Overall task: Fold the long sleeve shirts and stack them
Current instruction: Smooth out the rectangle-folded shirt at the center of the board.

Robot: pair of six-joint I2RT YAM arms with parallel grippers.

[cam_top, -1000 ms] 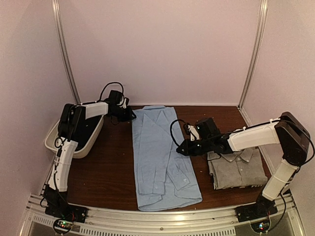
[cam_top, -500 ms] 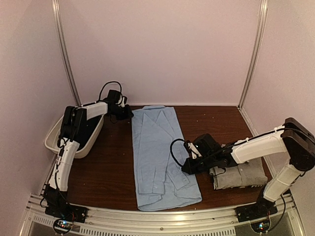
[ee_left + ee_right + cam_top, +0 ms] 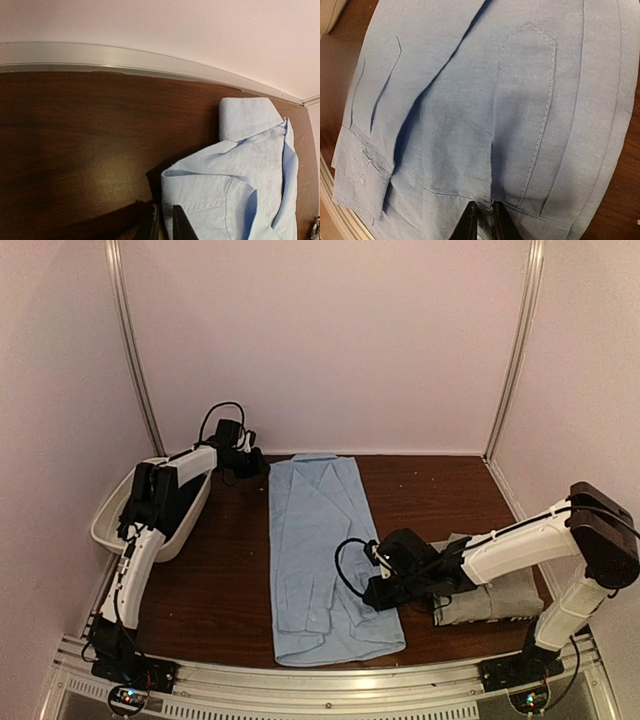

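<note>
The light blue shirt (image 3: 315,540) lies lengthwise on the table's middle, folded into a long strip with the collar at the far end. My left gripper (image 3: 260,466) is at its far left shoulder corner. In the left wrist view the gripper (image 3: 167,226) is part open at the raised cloth edge (image 3: 210,195). My right gripper (image 3: 372,598) rests low on the shirt's near right part. In the right wrist view it (image 3: 485,218) is shut on the cloth at the sleeve cuff (image 3: 527,115). The grey shirt (image 3: 500,595) lies folded at the near right, partly hidden by my right arm.
A white bin (image 3: 110,530) stands at the left edge under the left arm. Walls enclose the table at the back and sides. A metal rail (image 3: 330,680) runs along the near edge. Bare brown tabletop (image 3: 225,570) shows between the bin and the blue shirt.
My right gripper has moved nearer and slightly left along the blue shirt's right side to its lower part. My left gripper has shifted slightly back and left at the collar end.
</note>
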